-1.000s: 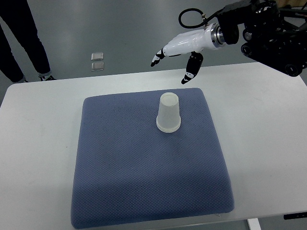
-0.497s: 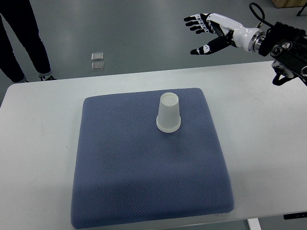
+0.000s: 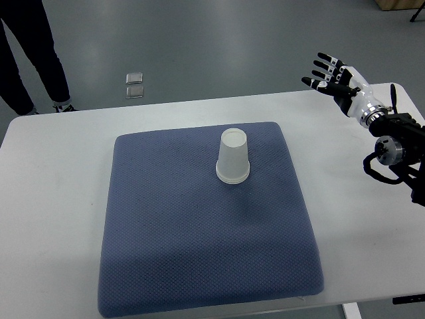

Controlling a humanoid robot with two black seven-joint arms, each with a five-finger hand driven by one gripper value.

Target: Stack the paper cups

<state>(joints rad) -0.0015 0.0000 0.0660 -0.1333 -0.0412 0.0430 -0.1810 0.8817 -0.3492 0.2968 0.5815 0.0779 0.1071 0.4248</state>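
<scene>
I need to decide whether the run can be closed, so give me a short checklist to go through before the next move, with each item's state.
1. Paper cup stack standing upside down on the blue mat: ok.
2. Stack upright, not tilted: ok.
3. Right hand empty, fingers spread: ok.
4. Right hand apart from the stack, over the table's right side: ok.
5. How many cups are nested in the stack: cannot tell.
6. Left hand's position: cannot tell, out of view.
</scene>
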